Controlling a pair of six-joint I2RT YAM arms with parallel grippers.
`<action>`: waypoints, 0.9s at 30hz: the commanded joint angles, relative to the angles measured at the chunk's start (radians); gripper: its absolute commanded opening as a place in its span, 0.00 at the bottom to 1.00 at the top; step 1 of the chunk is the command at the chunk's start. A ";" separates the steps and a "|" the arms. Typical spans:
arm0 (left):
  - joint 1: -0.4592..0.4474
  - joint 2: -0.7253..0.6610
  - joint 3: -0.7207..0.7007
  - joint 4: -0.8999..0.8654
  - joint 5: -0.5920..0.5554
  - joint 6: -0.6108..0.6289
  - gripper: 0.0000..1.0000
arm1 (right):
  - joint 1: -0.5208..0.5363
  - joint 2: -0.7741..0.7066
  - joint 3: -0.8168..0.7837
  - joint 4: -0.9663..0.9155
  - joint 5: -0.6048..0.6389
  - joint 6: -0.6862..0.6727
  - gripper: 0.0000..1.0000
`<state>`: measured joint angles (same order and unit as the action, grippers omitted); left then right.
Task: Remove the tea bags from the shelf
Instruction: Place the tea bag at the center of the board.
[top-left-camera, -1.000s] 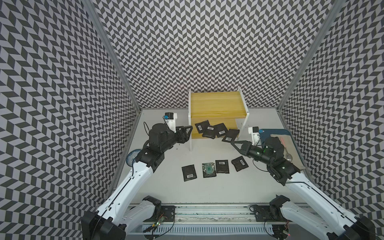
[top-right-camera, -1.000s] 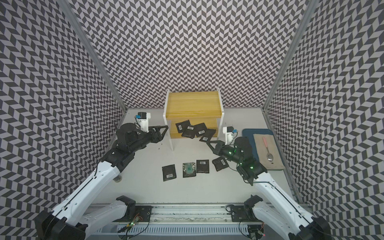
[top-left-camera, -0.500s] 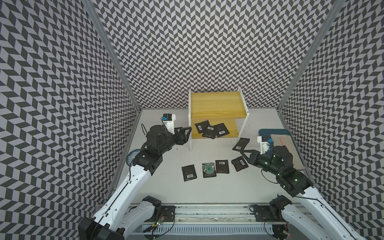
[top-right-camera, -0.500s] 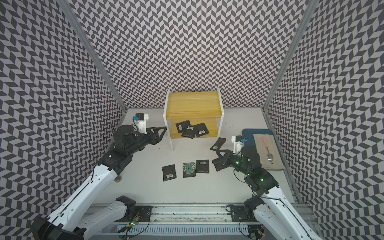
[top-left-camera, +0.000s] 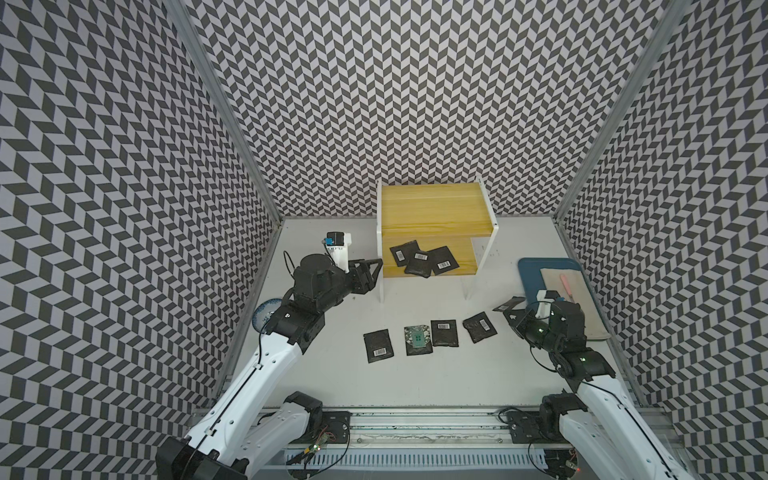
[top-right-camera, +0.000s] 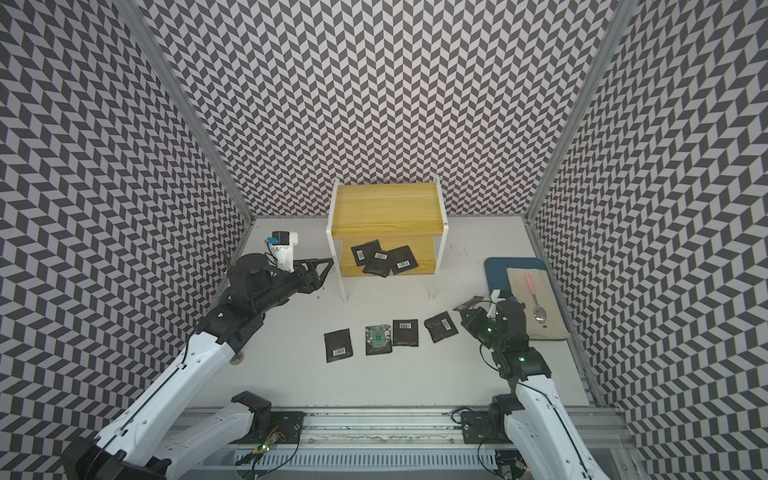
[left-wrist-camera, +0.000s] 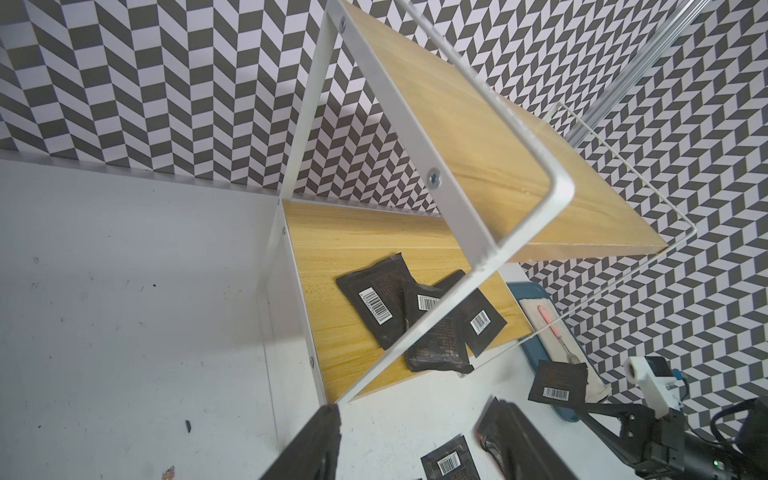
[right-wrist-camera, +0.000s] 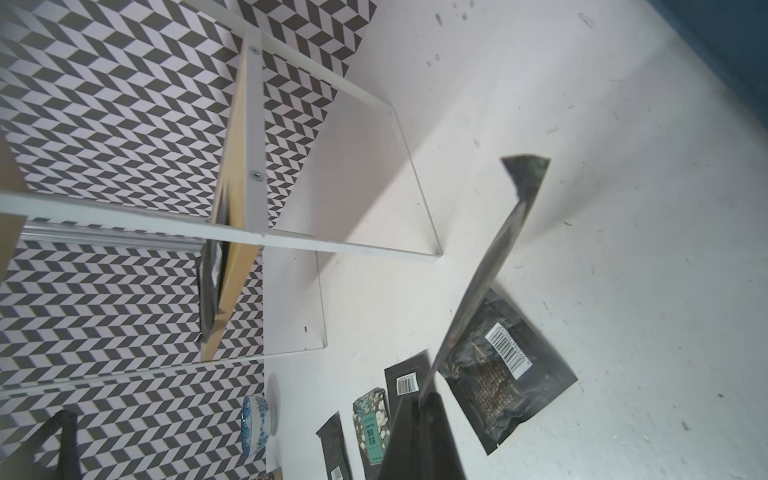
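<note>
We pinch a tea bag edgewise in our right gripper, four o'clock of the shelf, bound for the row; left gripper stands part-open.

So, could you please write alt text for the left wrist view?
Three black tea bags overlap on the lower yellow board of the shelf, seen through its white frame. Beyond, the right arm's jaws hold another tea bag near a blue tray.

Top views: far, high, from 6 o'clock, sharing the whole surface. Wrist views: near, low, sharing the shelf.
</note>
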<state>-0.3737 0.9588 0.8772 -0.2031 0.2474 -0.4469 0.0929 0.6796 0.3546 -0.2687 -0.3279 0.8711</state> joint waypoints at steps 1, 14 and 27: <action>-0.005 -0.011 -0.012 0.008 -0.002 -0.007 0.63 | -0.011 0.003 -0.040 0.172 0.036 0.065 0.00; -0.005 -0.006 -0.031 0.020 0.000 -0.011 0.63 | -0.020 0.129 -0.190 0.359 0.108 0.118 0.00; -0.005 -0.007 -0.038 0.021 0.000 -0.016 0.63 | -0.023 0.211 -0.253 0.484 0.125 0.145 0.00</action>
<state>-0.3737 0.9596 0.8463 -0.2020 0.2474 -0.4629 0.0753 0.8688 0.1104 0.1326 -0.2199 1.0142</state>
